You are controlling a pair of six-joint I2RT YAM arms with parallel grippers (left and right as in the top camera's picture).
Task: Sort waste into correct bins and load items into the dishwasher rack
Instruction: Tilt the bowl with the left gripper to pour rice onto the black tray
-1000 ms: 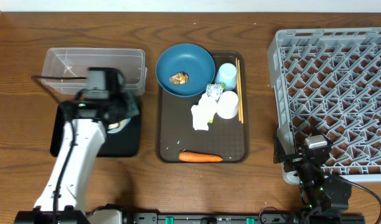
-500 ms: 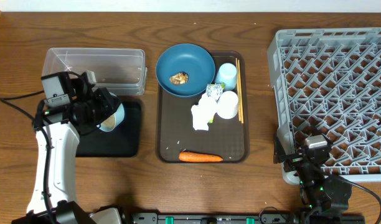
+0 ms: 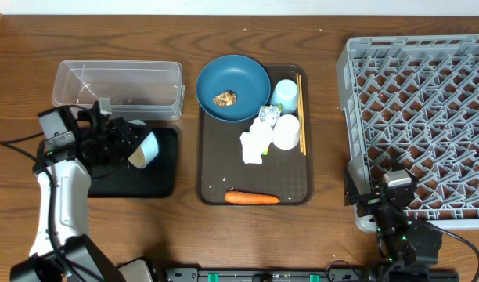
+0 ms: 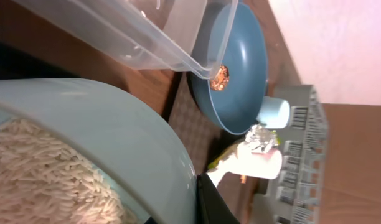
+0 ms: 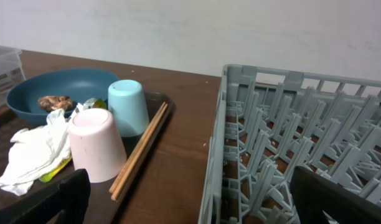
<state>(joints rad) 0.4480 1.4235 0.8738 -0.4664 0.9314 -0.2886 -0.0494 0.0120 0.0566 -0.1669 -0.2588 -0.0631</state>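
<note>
My left gripper [image 3: 127,146] is shut on the rim of the small pale blue bowl [image 3: 144,146], which is tipped on its side over the black tray [image 3: 149,178]. White rice [image 4: 35,177] fills the bowl [image 4: 97,130], and one dark finger [image 4: 212,204] lies against its outer wall. The clear tub [image 3: 118,88] stands just behind. On the brown tray [image 3: 216,184] are the dark blue bowl [image 3: 232,82] with a brown lump [image 3: 225,98], a light blue cup [image 3: 285,94], a white cup [image 3: 286,131], chopsticks [image 3: 300,113], a napkin [image 3: 256,144], a wrapper [image 3: 267,114] and a carrot [image 3: 252,198]. My right gripper [image 5: 190,205] is open beside the rack [image 3: 423,117].
The grey rack's near wall [image 5: 218,155] stands right in front of the right gripper, with bare wood between it and the brown tray. The left arm's cable [image 3: 16,143] trails off to the left edge of the table.
The left arm has moved slightly left and turned, tipping the pale blue bowl. The bowl now shows, tipped over the black tray. The right arm has not moved.
</note>
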